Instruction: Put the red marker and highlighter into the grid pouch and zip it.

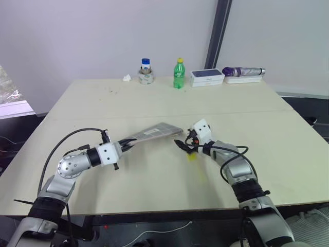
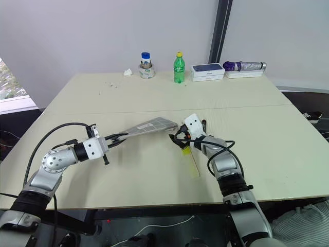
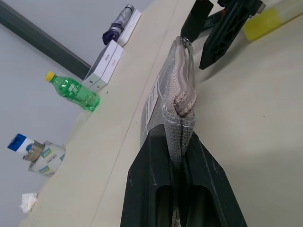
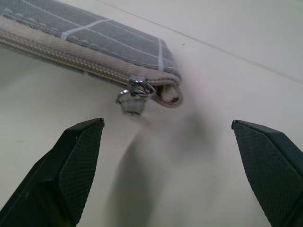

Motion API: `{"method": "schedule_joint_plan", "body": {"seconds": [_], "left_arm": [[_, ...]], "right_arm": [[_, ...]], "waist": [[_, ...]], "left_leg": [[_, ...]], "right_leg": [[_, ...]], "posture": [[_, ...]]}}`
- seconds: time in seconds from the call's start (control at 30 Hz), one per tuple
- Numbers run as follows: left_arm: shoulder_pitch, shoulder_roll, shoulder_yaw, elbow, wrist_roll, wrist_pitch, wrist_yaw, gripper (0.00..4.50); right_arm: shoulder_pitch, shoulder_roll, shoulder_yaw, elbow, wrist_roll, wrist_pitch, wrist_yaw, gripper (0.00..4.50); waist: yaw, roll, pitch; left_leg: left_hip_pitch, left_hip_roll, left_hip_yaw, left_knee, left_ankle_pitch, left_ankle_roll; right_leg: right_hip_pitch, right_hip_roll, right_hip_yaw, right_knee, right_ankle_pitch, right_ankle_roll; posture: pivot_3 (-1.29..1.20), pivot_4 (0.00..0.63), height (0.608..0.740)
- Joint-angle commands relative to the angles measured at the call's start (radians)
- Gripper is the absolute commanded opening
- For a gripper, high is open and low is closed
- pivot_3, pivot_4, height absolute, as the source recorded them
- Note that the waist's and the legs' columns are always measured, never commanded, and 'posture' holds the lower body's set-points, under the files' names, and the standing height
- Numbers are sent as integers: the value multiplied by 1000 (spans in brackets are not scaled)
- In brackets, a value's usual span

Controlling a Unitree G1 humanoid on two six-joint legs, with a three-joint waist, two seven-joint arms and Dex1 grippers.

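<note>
The grid pouch (image 1: 157, 133), grey with white lines, hangs just above the table, and my left gripper (image 1: 128, 143) is shut on its near end (image 3: 176, 118). Its zipper runs along the edge, with the metal pull (image 4: 132, 97) at the far corner. My right gripper (image 4: 166, 124) stands open right in front of that pull, nothing between its fingers (image 3: 222, 33). The highlighter (image 2: 193, 162), pale yellow with a brighter cap, lies on the table under the right gripper (image 1: 181, 144). The red marker is partly hidden behind the right gripper.
Along the table's far edge stand a green bottle (image 1: 179, 74), a tape roll with a blue-capped jar (image 1: 146, 72), white boxes (image 1: 206, 77), a purple folded umbrella (image 1: 241, 71) and a crumpled tissue (image 1: 126, 78).
</note>
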Motion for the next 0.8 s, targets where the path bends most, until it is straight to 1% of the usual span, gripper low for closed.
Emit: {"method": "schedule_joint_plan", "body": {"seconds": [0.03, 0.1, 0.2, 0.3, 0.33, 0.43, 0.63, 0.8], "left_arm": [[-2, 19, 39, -38, -9, -23, 7, 0], [-2, 20, 40, -39, -7, -28, 8, 0], [-6, 23, 42, -35, -9, -29, 8, 0], [-8, 27, 39, -34, -4, -29, 6, 0], [-9, 26, 39, -34, -3, -27, 8, 0], [-12, 24, 40, -34, -3, -26, 12, 0], [5, 28, 31, 5, 40, -62, 28, 0], [11, 21, 34, 29, 54, -65, 42, 0]], "right_arm": [[-18, 32, -43, -34, 57, 43, -18, 4480], [-21, 48, -62, -41, 86, 69, -25, 4480], [-26, 54, -59, -38, 96, 86, -26, 3658], [-22, 50, -52, -38, 95, 86, -28, 2129], [-20, 48, -53, -38, 96, 89, -29, 1693], [-7, 34, -38, -46, 85, 91, -18, 30], [21, 0, -4, -104, 81, 117, 20, 30], [26, 0, -2, -158, 106, 149, 43, 30]], "waist": [[0, 0, 0], [0, 0, 0], [0, 0, 0], [0, 0, 0], [0, 0, 0], [0, 0, 0], [0, 0, 0], [-1, 0, 0]], "left_leg": [[0, 0, 0, 0, 0, 0], [0, 0, 0, 0, 0, 0], [0, 0, 0, 0, 0, 0], [0, 0, 0, 0, 0, 0], [0, 0, 0, 0, 0, 0], [0, 0, 0, 0, 0, 0], [0, 0, 0, 0, 0, 0], [0, 0, 0, -1, 0, 0]], "right_leg": [[0, 0, 0, 0, 0, 0], [0, 0, 0, 0, 0, 0], [0, 0, 0, 0, 0, 0], [-1, 0, 0, 0, 0, 0], [-1, 0, 0, 0, 0, 0], [-1, 0, 0, 0, 0, 0], [-1, 0, 0, 0, 0, 0], [-1, 0, 0, 0, 0, 0]], "posture": [[0, 150, 740], [0, 150, 740], [0, 150, 740], [0, 150, 740], [0, 150, 740], [0, 150, 740], [0, 150, 740], [0, 150, 740]]}}
